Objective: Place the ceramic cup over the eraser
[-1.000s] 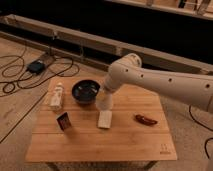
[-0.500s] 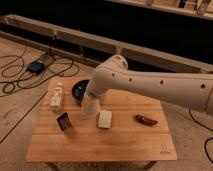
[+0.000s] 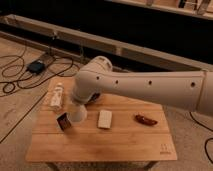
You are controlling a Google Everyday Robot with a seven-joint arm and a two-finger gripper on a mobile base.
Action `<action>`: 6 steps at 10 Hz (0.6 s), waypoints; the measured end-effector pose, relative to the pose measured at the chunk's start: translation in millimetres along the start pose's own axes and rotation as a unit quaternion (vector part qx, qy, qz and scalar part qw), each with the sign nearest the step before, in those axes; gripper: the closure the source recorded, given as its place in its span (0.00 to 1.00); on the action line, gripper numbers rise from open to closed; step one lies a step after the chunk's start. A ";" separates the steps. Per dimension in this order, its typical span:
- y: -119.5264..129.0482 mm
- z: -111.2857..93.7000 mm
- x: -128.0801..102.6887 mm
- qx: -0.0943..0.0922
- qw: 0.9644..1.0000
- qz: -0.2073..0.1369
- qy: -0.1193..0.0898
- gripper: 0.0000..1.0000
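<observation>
The off-white ceramic cup (image 3: 79,115) hangs under the end of my white arm, just right of the eraser (image 3: 63,121). The eraser is a small dark block with a reddish face, standing on the left part of the wooden table (image 3: 100,145). My gripper (image 3: 77,107) is shut on the cup from above and holds it high over the table, beside the eraser and not over it. The arm hides most of the gripper.
A pale beige pad (image 3: 104,119) lies at the table's middle. A reddish-brown object (image 3: 145,120) lies to its right. A light bottle (image 3: 56,96) lies at the back left. The dark bowl (image 3: 94,98) is mostly hidden behind the arm. Cables (image 3: 20,75) lie on the floor at left.
My arm has swung left and forward with the cup, from beside the bowl and above the pad to just right of the eraser.
</observation>
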 end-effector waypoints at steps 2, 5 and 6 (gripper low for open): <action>7.9 10.5 -6.2 -0.016 1.000 -0.019 -0.001 1.00; 13.6 27.1 -18.1 -0.033 0.998 -0.047 -0.008 1.00; 13.3 32.1 -22.6 -0.038 0.998 -0.054 -0.013 1.00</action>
